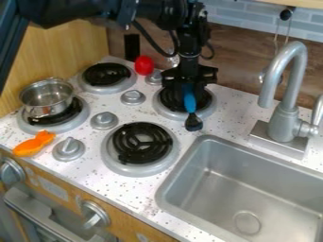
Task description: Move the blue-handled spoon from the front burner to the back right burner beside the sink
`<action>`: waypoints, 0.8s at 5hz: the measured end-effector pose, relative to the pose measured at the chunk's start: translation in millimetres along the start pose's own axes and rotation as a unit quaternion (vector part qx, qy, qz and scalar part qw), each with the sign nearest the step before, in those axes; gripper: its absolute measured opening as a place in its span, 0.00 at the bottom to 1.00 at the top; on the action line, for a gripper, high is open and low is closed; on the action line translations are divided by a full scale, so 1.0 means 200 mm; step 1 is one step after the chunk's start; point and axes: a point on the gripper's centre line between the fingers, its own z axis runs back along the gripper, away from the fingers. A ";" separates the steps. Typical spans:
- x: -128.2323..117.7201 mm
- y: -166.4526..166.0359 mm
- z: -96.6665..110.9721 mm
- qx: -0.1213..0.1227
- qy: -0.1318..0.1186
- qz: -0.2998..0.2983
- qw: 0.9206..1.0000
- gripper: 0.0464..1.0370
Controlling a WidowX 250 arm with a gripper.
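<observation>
The black gripper (189, 90) hangs down over the back right burner (165, 111), shut on the blue handle of a small utensil (190, 100). The utensil points downward, and its dark rounded head is at the burner's front right edge, near the sink's back left corner. Whether that head touches the counter I cannot tell. Part of the burner's black coil is hidden behind the gripper.
A steel pot (47, 98) sits on the left burner, with an orange object (34, 143) in front. The red object (144, 65) stands by the back left burner (107, 77). At right are the sink (249, 189) and tall faucet (287, 108).
</observation>
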 end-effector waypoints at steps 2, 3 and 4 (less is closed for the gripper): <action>-0.03 -0.03 0.00 -0.038 0.030 -0.011 0.999 0.42; -0.03 -0.04 0.01 -0.042 0.047 -0.011 0.998 0.47; -0.02 -0.03 0.03 -0.033 0.052 -0.004 0.998 0.79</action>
